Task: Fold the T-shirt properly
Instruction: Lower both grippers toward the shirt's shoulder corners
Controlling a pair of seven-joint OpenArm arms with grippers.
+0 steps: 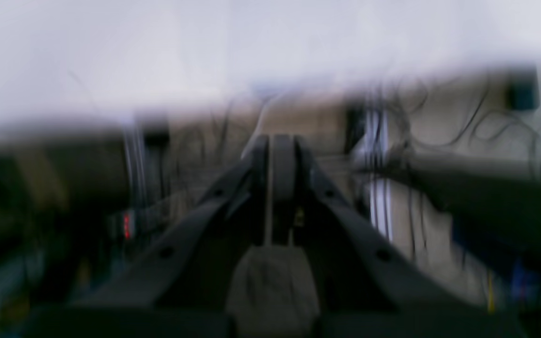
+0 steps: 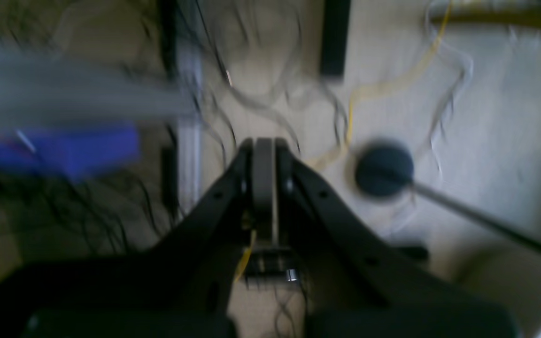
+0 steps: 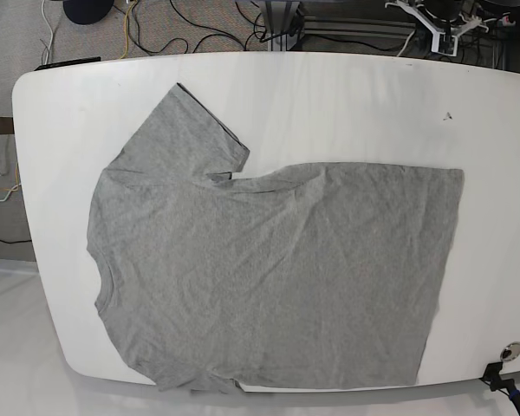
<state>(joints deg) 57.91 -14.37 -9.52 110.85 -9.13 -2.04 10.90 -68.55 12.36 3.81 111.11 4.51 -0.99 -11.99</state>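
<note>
The grey T-shirt [image 3: 269, 273] lies spread flat on the white bench [image 3: 347, 104], collar toward the bench's left end, hem toward its right. One sleeve points up toward the far edge; the near sleeve spills over the near edge. The fabric is lightly wrinkled and nothing is folded over yet, so by the look of it the task is barely begun.

Only the left arm's gripper shows in the base view. Both wrist views are blurred and look past the bench to the floor, with cables [image 2: 359, 89] below and, in the right one, a dark round base [image 2: 384, 170]. The left hand [image 1: 282, 159] has its fingers pressed together with nothing between them; the right hand [image 2: 265, 162] is pinched closed and empty too.

To start well, I'd judge each hand should open and come down on one long side of the shirt, one at the shoulder and one at the hem. They should pinch only the top layer and carry it across evenly so the edge lands straight.

No containers anywhere on the bench.
</note>
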